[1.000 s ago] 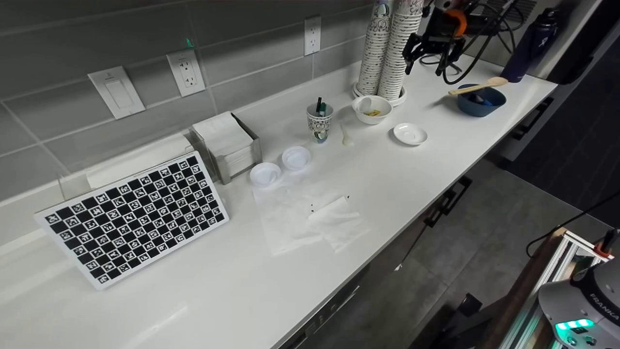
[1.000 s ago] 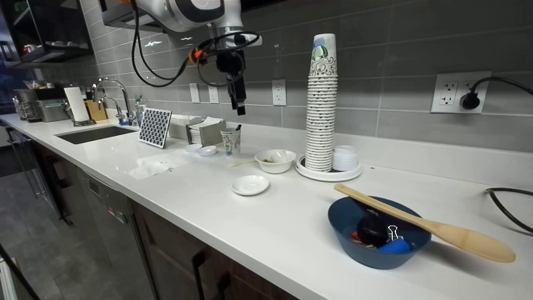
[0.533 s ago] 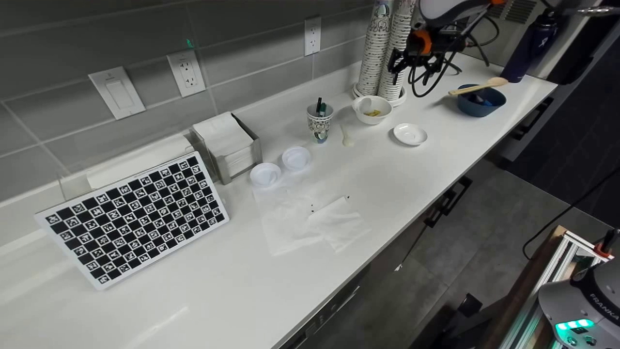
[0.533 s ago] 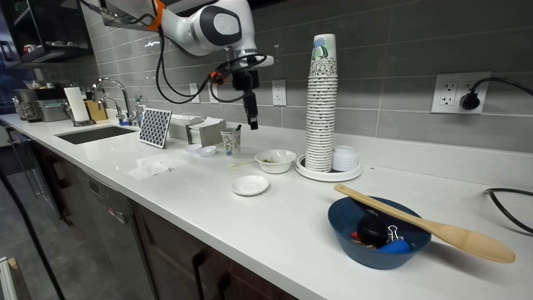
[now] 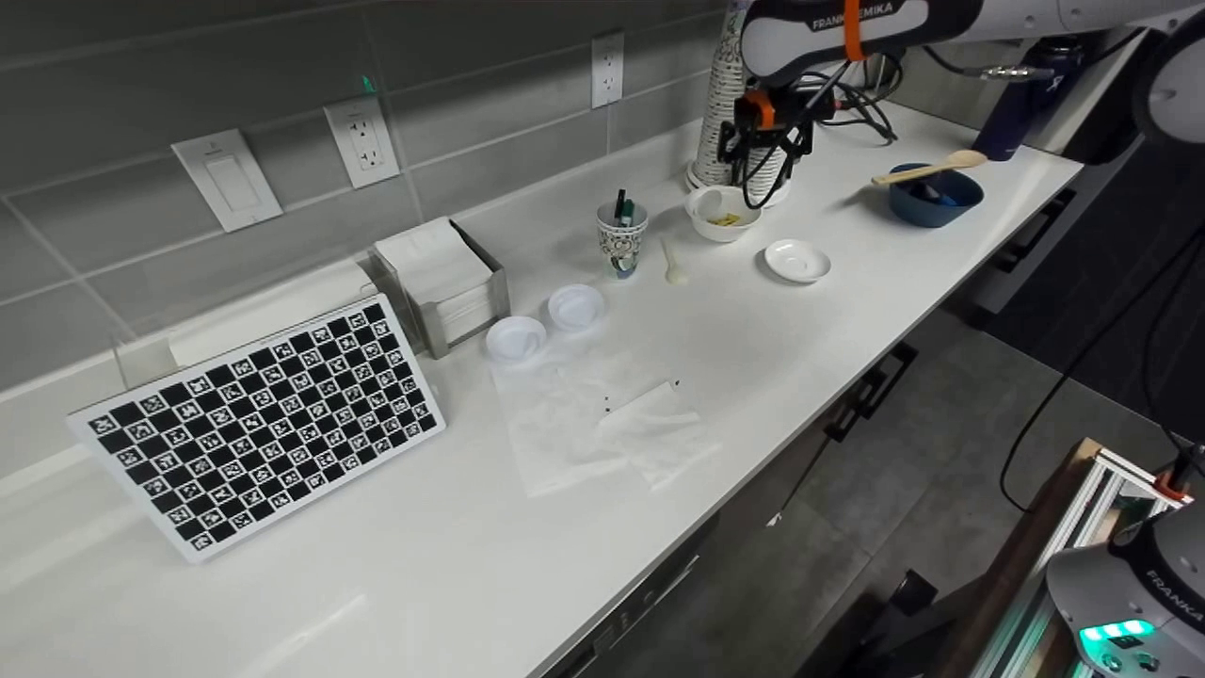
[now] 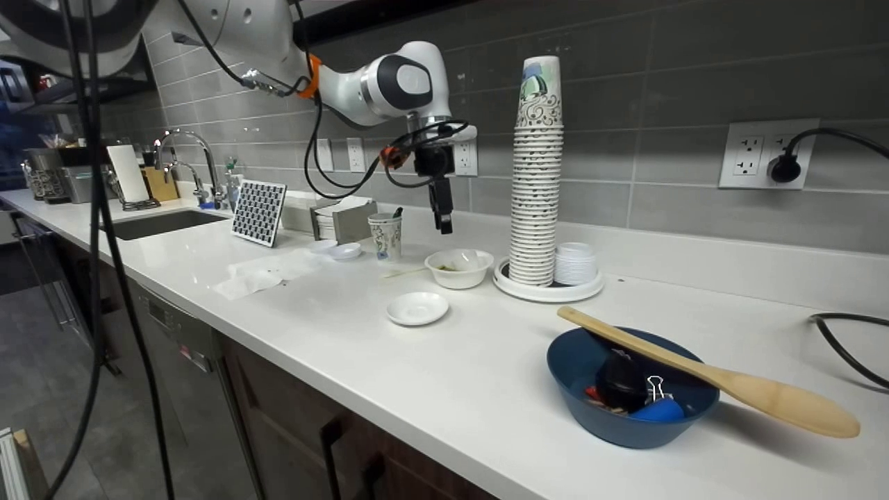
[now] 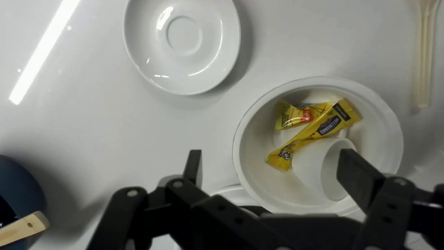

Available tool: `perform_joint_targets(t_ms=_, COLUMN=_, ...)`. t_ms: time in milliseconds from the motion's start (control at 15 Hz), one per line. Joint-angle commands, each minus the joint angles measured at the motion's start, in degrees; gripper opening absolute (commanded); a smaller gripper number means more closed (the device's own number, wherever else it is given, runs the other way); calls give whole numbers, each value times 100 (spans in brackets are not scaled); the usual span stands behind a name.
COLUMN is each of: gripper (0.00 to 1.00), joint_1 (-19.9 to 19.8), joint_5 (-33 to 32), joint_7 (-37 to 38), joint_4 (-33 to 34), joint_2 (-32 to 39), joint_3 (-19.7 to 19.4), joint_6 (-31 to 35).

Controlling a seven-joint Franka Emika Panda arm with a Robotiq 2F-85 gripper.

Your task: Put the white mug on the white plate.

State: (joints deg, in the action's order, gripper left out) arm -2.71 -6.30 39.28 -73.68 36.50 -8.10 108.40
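The white mug point(image 7: 308, 165) lies on its side in a white bowl point(image 7: 238, 149), mouth toward the right finger in the wrist view. It also shows faintly inside the bowl in an exterior view point(image 6: 474, 260). Yellow sachets point(image 7: 314, 130) lie against it. The white plate point(image 7: 182, 45) is bare on the counter beside the bowl, also in both exterior views point(image 5: 797, 260) point(image 6: 417, 308). My gripper point(image 7: 272, 166) is open and empty, pointing down above the bowl point(image 6: 443, 226). In the wrist view the right finger overlaps part of the mug's mouth.
A tall stack of paper cups point(image 6: 536, 201) on a round tray point(image 6: 549, 294) stands beside the bowl. A paper cup with pens point(image 5: 621, 240), a pale plastic spoon point(image 5: 673, 271) and a napkin holder point(image 5: 442, 282) are nearby. A dark blue dish point(image 6: 628, 423) holds small items under a wooden spoon point(image 6: 708, 373).
My gripper has come down and moved over to the white bowl, leftward in an exterior view where the chequered board is near. It stays open. The mug and plate have not moved.
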Motion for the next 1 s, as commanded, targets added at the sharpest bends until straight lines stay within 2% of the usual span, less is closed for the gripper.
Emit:
perform_joint_targets(t_ms=0, gripper=100, joint_1=100, joint_5=-146, joint_7=7, joint_4=1229, joint_2=818, joint_3=-180, joint_6=-577)
perform_joint_targets(t_ms=133, gripper=100, joint_1=96, joint_5=-241, joint_7=-160, joint_4=1664, joint_2=1154, joint_3=-207, joint_6=-724)
perform_joint_targets(t_ms=267, gripper=100, joint_1=-29, joint_5=9, joint_7=-624, joint_4=1874, joint_2=1237, joint_3=-6, joint_6=-892)
perform_joint_targets(t_ms=333, gripper=100, joint_1=56, joint_5=-58, joint_7=-299, joint_4=1314, joint_2=969, joint_3=-143, joint_6=-580)
perform_joint_targets(t_ms=533, gripper=100, joint_1=21, joint_5=-94, joint_7=-472, joint_4=1563, joint_2=1119, joint_3=-44, joint_6=-685)
perform_joint_targets(t_ms=933, gripper=100, joint_1=78, joint_5=-116, joint_7=-178, joint_4=2002, joint_2=1698, joint_3=-252, joint_6=19)
